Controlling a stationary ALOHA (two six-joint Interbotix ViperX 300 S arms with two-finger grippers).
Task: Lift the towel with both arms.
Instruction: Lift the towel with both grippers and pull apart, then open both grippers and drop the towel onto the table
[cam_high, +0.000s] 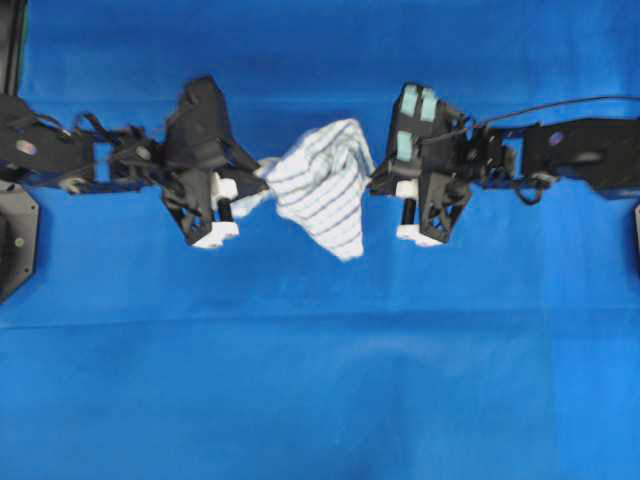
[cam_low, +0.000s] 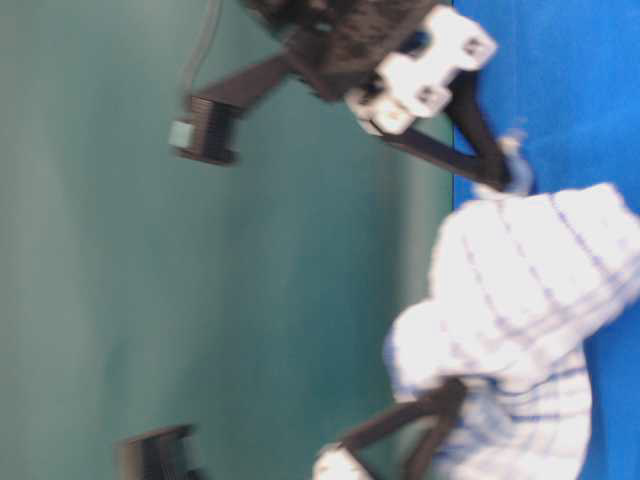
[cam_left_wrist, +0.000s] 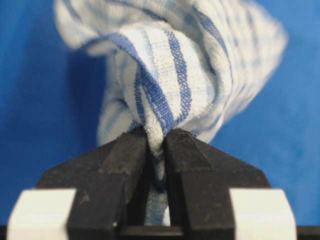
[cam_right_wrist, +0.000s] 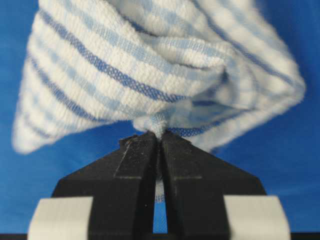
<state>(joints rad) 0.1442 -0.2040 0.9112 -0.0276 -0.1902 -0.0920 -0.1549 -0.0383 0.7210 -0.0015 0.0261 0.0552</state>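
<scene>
My left arm (cam_high: 60, 150) reaches in from the left of the overhead view, my right arm (cam_high: 570, 155) from the right, their wrists facing each other across the middle. My left gripper (cam_left_wrist: 156, 142) has its jaws pressed nearly together, pinching a fold of the towel (cam_high: 322, 188) between the black fingers (cam_left_wrist: 127, 165). My right gripper (cam_right_wrist: 157, 137) is clamped the same way on the opposite end, fingertips almost meeting around the cloth
</scene>
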